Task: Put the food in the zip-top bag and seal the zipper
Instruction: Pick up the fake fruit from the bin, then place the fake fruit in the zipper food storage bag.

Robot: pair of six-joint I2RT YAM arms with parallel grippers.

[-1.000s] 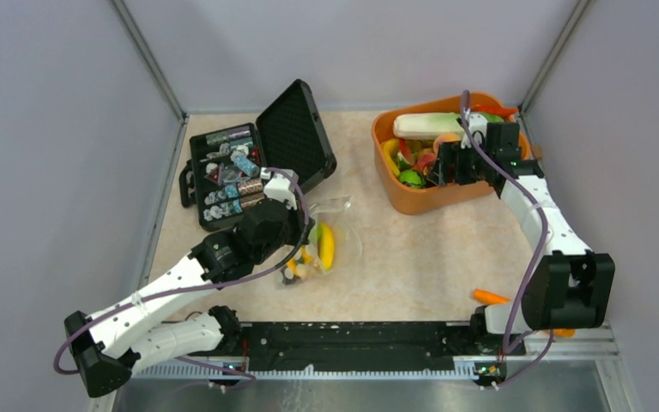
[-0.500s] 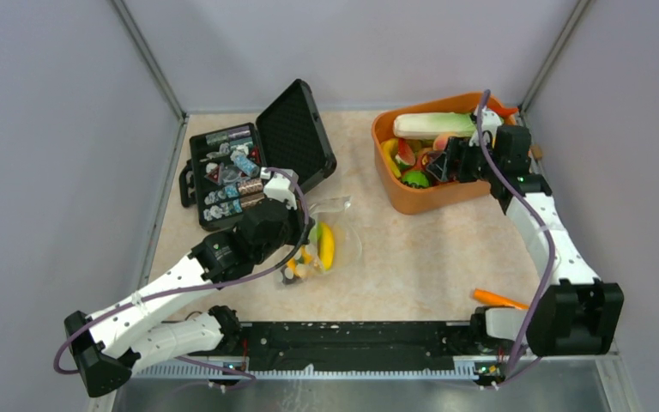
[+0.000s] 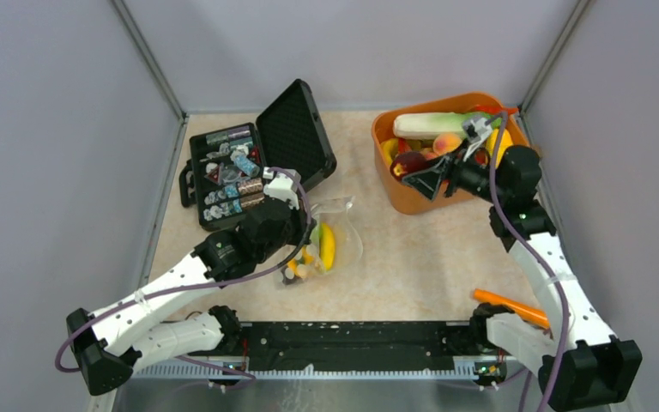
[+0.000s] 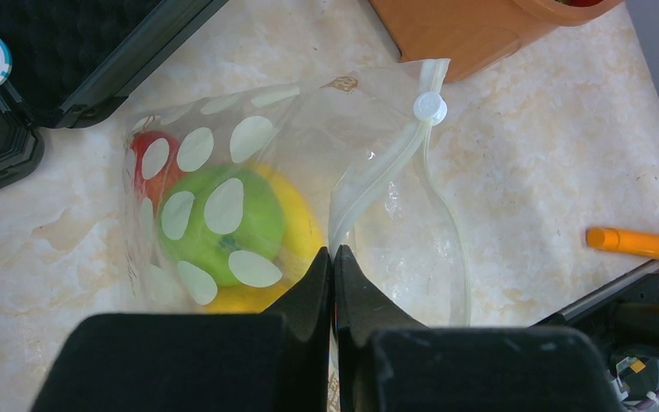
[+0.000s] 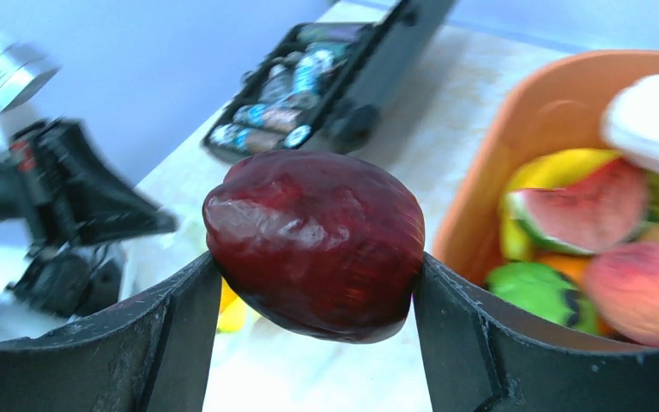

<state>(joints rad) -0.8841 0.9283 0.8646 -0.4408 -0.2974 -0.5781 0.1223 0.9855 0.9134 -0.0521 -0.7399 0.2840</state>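
The zip-top bag [image 4: 249, 154], clear with white dots, lies on the table holding food: a green apple [image 4: 223, 219], a yellow piece [image 3: 327, 245] and something red [image 4: 142, 163]. My left gripper [image 4: 334, 251] is shut on the bag's edge by the zipper [image 4: 395, 163], lifting the mouth open. My right gripper [image 5: 313, 262] is shut on a dark red glossy fruit [image 5: 313, 223]. It hangs over the left part of the orange tub [image 3: 420, 202], seen from above as the dark red fruit [image 3: 408, 162].
The tub holds more toy food: a watermelon slice [image 5: 588, 210], a peach [image 5: 643, 292], a green piece [image 5: 536, 287] and a long pale vegetable [image 3: 429, 124]. An open black case [image 3: 253, 159] stands at the back left. An orange carrot-like piece [image 3: 508, 305] lies near the right arm's base.
My right gripper rose out of the tub with the dark red fruit and swung left toward the tub's left wall. The left gripper and the bag have not moved.
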